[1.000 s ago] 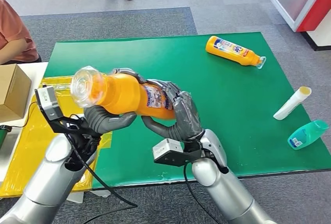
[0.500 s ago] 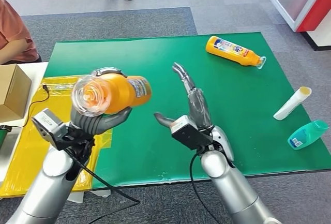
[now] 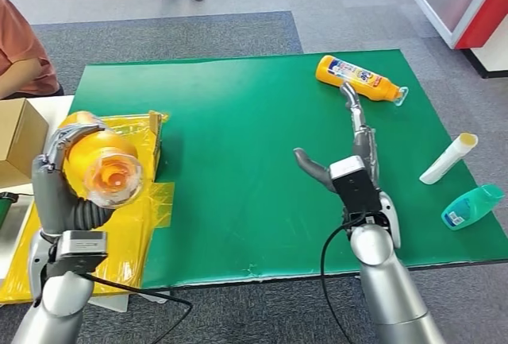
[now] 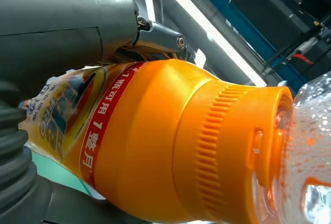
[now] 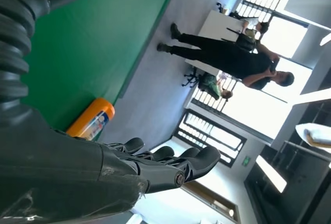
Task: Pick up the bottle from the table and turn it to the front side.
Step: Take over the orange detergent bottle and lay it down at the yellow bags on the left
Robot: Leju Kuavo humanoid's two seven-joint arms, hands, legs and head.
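Above the yellow-wrapped package, the orange bottle (image 3: 98, 165) at nine o'clock is gripped by the left hand (image 3: 57, 189), cap toward the head camera for turning, while the empty right hand (image 3: 353, 149) is held spread.

The orange bottle (image 3: 105, 171), with a clear cap, a ribbed collar and a red-banded label, is gripped in the left hand (image 3: 57, 193), lifted off the table, cap end toward the camera.
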